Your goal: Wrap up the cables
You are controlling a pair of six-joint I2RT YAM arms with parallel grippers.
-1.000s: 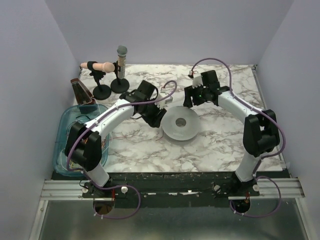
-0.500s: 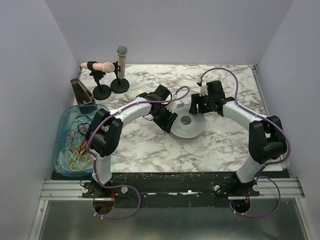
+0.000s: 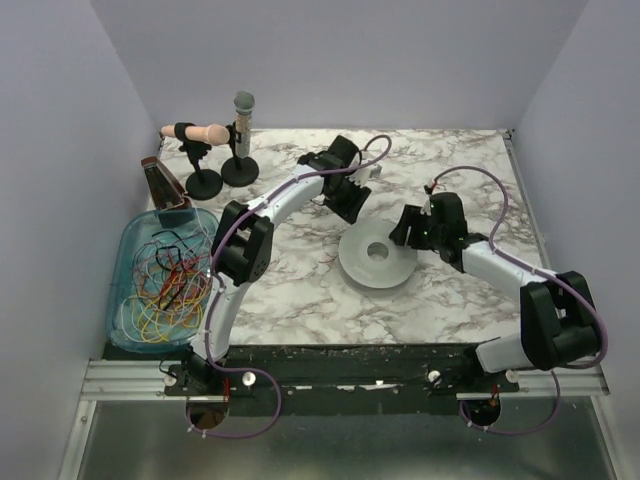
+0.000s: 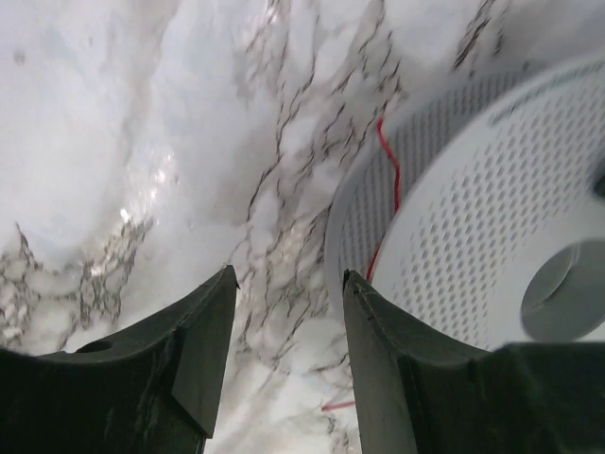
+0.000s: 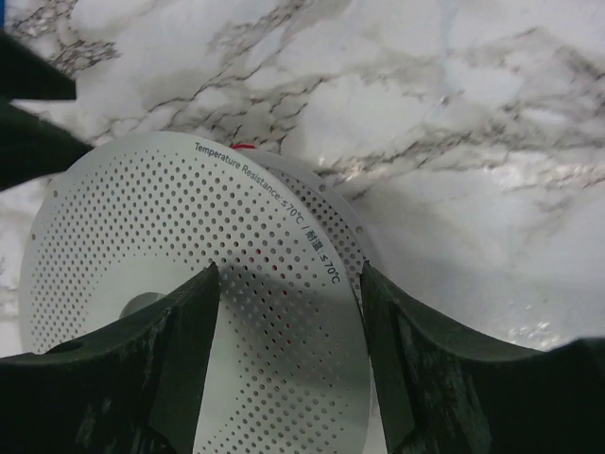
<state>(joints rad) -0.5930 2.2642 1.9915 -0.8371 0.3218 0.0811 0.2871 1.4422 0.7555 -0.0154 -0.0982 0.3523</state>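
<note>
A: Where are the cables (image 3: 160,290)?
B: Tangled in the blue tray (image 3: 120,270), lower left of the frame.
A: And the grippers?
B: The left gripper (image 3: 350,208) hangs just above centre. The right gripper (image 3: 402,231) is at the right edge of the grey spool (image 3: 362,268), mid-frame.

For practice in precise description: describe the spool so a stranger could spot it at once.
Start at the marble table. Near its middle lies the spool. It alone is a flat, round, pale grey disc, dotted with small holes around a central hub.
</note>
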